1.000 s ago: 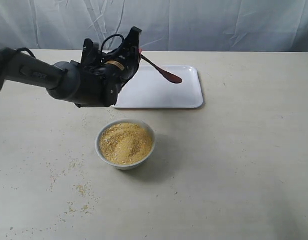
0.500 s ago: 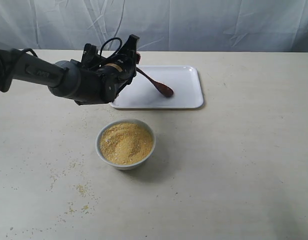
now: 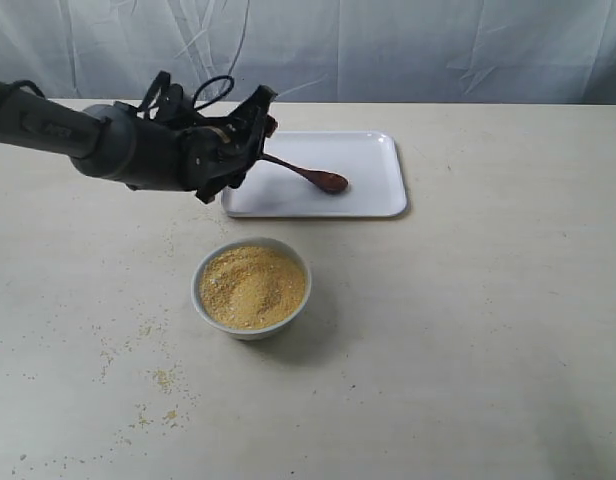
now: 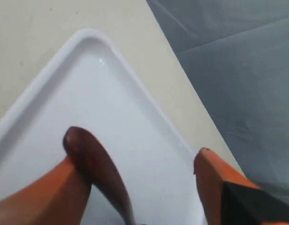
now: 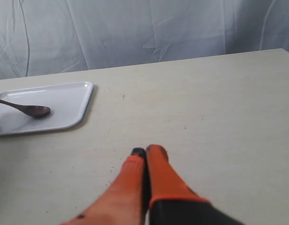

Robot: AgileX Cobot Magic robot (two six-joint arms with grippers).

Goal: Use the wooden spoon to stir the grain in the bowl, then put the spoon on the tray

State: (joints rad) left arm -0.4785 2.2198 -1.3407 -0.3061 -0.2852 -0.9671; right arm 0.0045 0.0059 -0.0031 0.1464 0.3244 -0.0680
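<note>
Two orange fingers point(image 4: 36, 197) of the left gripper point(image 4: 135, 158) stand wide apart above the flat white rectangular tray point(image 3: 368, 160). We see the slim dark reddish-brown wooden spoon point(image 3: 315, 178) lying against one of them, not pinched. Its oval head rests on the tray, and the handle slants up toward the gripper. The small round white bowl point(image 3: 250, 331), heaped with fine golden-yellow grain point(image 3: 251, 285), sits on the pale table point(image 3: 468, 300) near the tray but apart from it. We find the right gripper point(image 5: 145, 153) closed on nothing, well above the table.
</note>
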